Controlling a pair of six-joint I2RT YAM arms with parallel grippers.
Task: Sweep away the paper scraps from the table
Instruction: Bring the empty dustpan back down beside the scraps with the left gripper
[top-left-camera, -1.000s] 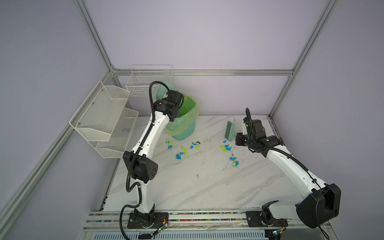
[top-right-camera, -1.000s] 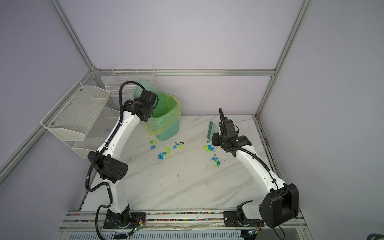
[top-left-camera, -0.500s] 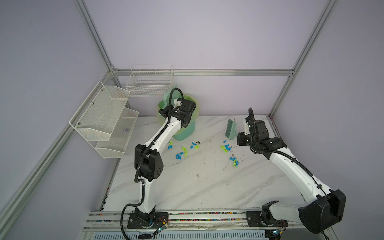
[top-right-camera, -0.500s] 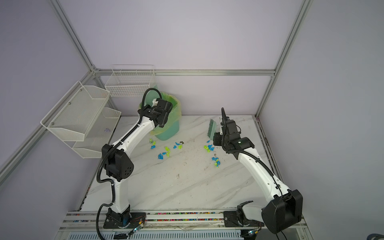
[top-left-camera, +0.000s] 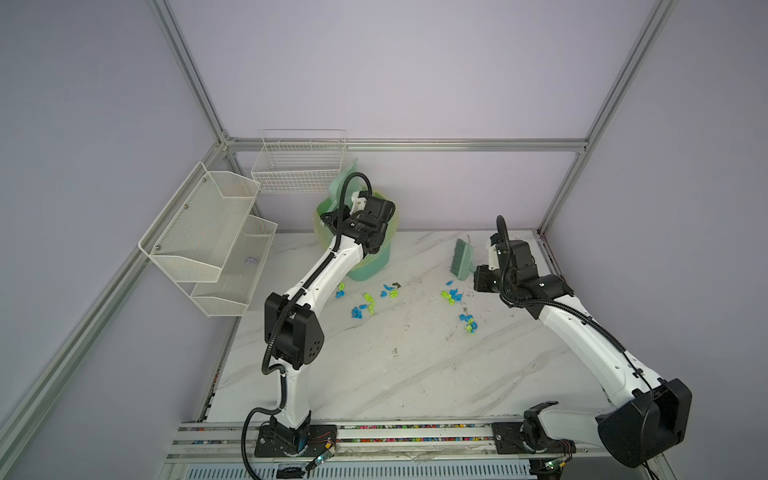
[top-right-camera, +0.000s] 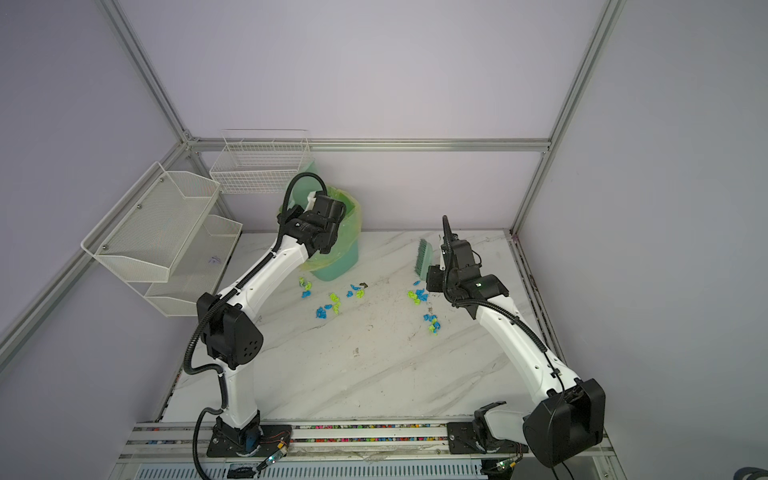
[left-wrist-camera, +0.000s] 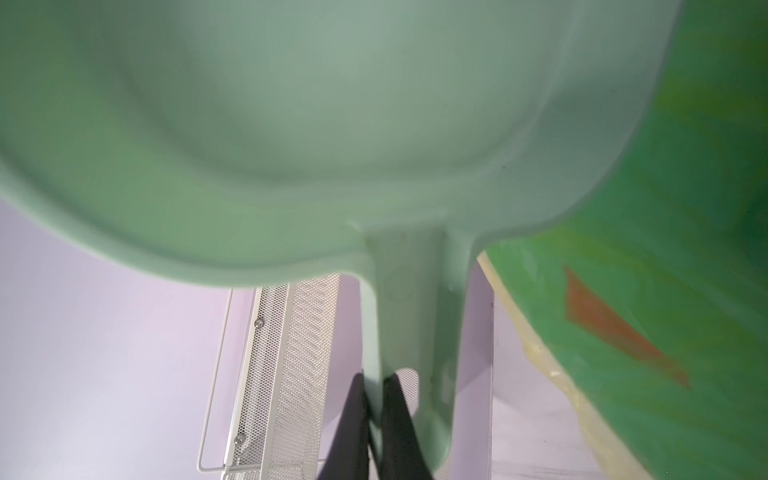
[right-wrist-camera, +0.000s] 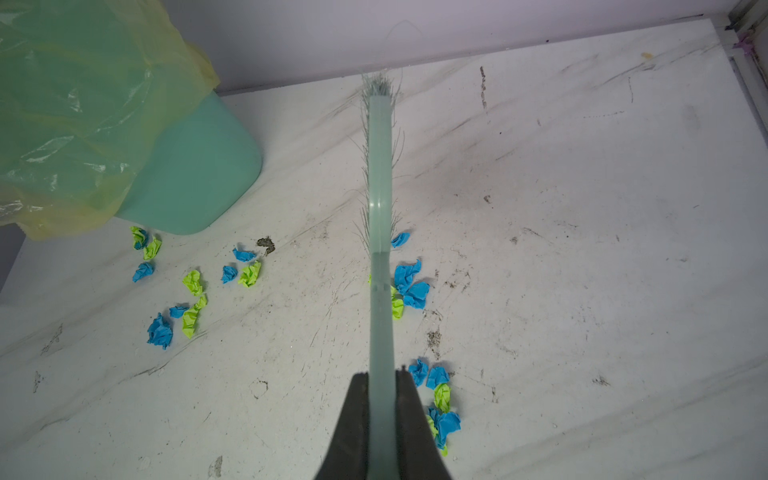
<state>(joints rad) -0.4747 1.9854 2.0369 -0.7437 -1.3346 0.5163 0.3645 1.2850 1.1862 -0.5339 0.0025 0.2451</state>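
Blue and lime-green paper scraps lie in loose clusters on the white marble table; another cluster sits beside the brush. My right gripper is shut on the pale green brush, whose bristles stand at the far right of the scraps. My left gripper is shut on the handle of the pale green dustpan, which is held tilted up over the green lined bin.
White mesh shelves hang on the left wall and a wire basket on the back wall above the bin. A small dark brownish speck lies among the scraps. Aluminium rails run along the front edge.
My left arm has swung slightly right, turning the dustpan above the bin. The brush and scraps have stayed where they were.
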